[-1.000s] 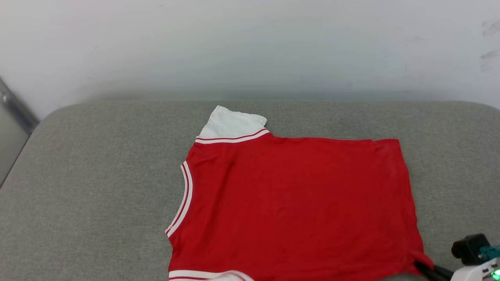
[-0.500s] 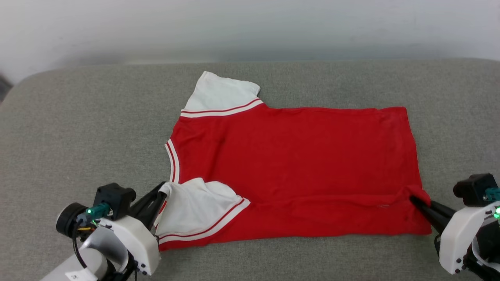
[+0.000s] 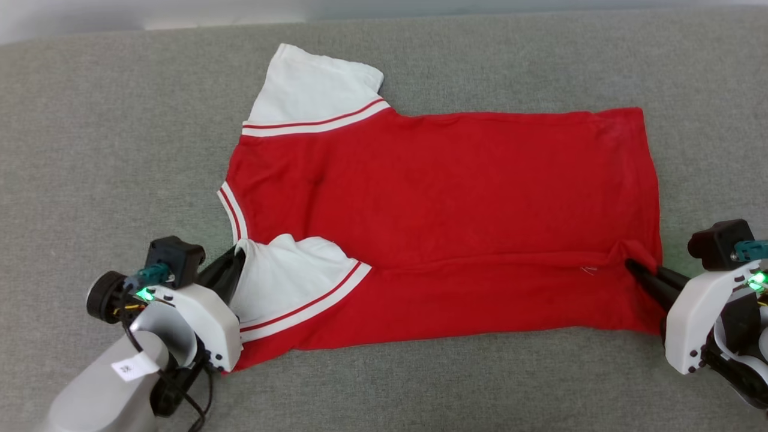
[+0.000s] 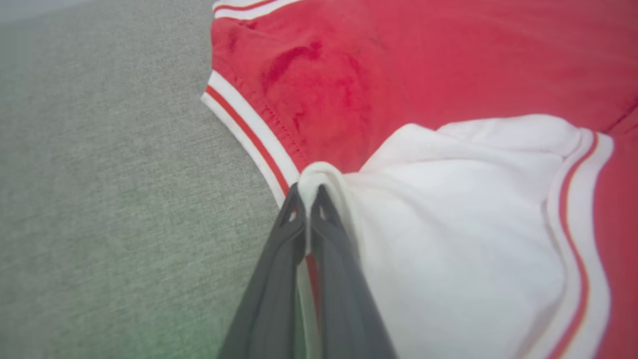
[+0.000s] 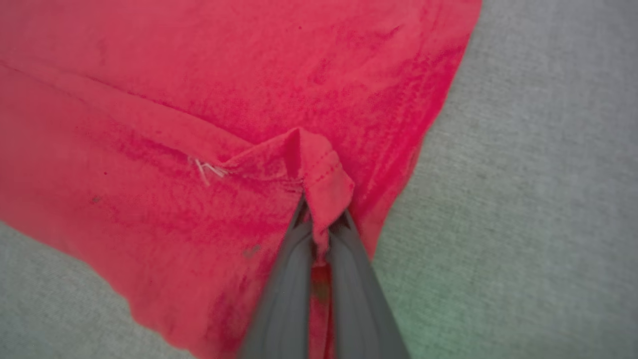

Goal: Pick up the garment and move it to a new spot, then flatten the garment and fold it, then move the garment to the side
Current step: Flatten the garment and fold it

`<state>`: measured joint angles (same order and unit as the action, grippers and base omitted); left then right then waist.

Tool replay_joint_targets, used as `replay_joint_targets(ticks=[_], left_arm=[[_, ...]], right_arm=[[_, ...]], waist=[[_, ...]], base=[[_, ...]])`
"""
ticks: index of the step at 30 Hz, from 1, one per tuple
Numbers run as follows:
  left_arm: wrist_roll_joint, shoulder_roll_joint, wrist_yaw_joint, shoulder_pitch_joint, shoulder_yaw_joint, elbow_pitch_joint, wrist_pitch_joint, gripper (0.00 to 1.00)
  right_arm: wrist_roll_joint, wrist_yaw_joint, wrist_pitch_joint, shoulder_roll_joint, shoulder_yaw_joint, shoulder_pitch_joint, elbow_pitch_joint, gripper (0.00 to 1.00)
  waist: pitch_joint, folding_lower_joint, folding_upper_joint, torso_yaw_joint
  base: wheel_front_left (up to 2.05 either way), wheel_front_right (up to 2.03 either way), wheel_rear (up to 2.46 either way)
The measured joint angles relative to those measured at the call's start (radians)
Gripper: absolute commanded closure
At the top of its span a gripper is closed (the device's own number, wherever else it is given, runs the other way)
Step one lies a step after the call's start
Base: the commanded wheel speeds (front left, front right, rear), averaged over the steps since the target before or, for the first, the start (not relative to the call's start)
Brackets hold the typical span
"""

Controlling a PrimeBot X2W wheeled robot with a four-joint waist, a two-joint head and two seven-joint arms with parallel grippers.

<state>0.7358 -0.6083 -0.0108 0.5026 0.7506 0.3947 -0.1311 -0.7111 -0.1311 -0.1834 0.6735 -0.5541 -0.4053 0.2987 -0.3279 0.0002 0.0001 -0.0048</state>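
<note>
Grey cloth-covered bench (image 3: 90, 150) spread across the head view; a thin strip of pale wall (image 3: 72, 18) is seen at the top edge.

Red shirt (image 3: 444, 198) laid across the middle of the bench, plain red side up, neck toward the robot's left and hem toward its right. Far sleeve (image 3: 312, 84), white with striped trim, is spread flat. The near strip of the shirt is doubled back over the body. A crease is drawn between the two pincers.

Near sleeve (image 3: 288, 282) is turned up over the red cloth. Its edge is pinched by the left pincer (image 3: 237, 264), fingers together on the white fabric just beside the striped neckline.

Near hem corner (image 3: 639, 252) is bunched and clamped in the right pincer (image 3: 633, 267), fingers closed on the red cloth at the shirt's right edge.

Against the earlier frames: the whole scene is shifted up, so the camera was tilted down and much less wall is seen. Both grips are held as they were half a second ago. A second ago the left pincer lay outside the frame.
</note>
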Motion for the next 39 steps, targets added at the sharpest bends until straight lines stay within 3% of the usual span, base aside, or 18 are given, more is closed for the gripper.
replay_joint_targets(ticks=[4, 5, 6, 7, 12, 18, 25, 32, 39], left_arm=[[0.009, 0.032, -0.025, 0.015, 0.012, 0.075, -0.010, 1.00], [0.019, 0.041, -0.033, 0.015, 0.012, 0.091, -0.012, 0.63], [0.023, 0.049, -0.034, 0.016, 0.013, 0.105, -0.013, 0.00], [0.023, 0.053, -0.037, 0.020, 0.014, 0.119, -0.014, 0.00], [0.005, 0.034, -0.049, 0.047, 0.021, 0.135, -0.014, 0.00], [-0.003, -0.044, -0.066, 0.114, 0.024, 0.070, 0.076, 0.00], [0.069, -0.115, -0.078, 0.189, 0.049, -0.061, 0.395, 0.00], [0.196, -0.140, -0.086, 0.220, 0.109, -0.163, 0.762, 0.00], [0.263, -0.141, -0.068, 0.199, 0.151, -0.172, 0.912, 0.00]], right_arm=[[-0.006, 0.000, 0.017, -0.012, -0.022, -0.017, 0.030, 1.00], [-0.011, 0.000, 0.022, -0.014, -0.026, -0.018, 0.035, 1.00], [-0.015, 0.000, 0.025, -0.016, -0.030, -0.018, 0.041, 0.67], [-0.019, 0.000, 0.032, -0.016, -0.029, -0.017, 0.049, 0.00], [-0.027, 0.000, 0.061, -0.010, -0.027, 0.000, 0.045, 0.00], [-0.025, 0.000, 0.077, 0.016, 0.003, 0.045, 0.018, 0.00], [-0.002, 0.000, 0.062, 0.014, 0.048, 0.083, -0.011, 0.00], [0.020, 0.000, 0.033, -0.010, 0.072, 0.096, -0.045, 0.00], [0.036, 0.000, 0.001, -0.026, 0.081, 0.093, -0.075, 0.00]], waist=[[0.003, 0.0000, 0.0000, -0.003], [0.009, -0.0001, 0.0000, -0.003], [0.016, 0.0000, 0.0000, -0.002], [0.025, -0.0001, 0.0000, -0.002], [0.079, -0.0001, 0.0000, 0.009], [0.148, -0.0002, 0.0000, 0.033], [0.196, -0.0003, 0.0000, 0.059], [0.202, -0.0003, 0.0000, 0.055], [0.183, -0.0003, 0.0000, 0.030]], base=[[0.00, 0.00, 0.00], [0.00, 0.00, 0.00], [0.00, 0.00, 0.00], [0.00, 0.00, 0.00], [0.00, 0.00, 0.00], [0.00, 0.00, 0.00], [0.00, 0.00, 0.00], [0.00, 0.00, 0.00], [0.00, 0.00, 0.00]])
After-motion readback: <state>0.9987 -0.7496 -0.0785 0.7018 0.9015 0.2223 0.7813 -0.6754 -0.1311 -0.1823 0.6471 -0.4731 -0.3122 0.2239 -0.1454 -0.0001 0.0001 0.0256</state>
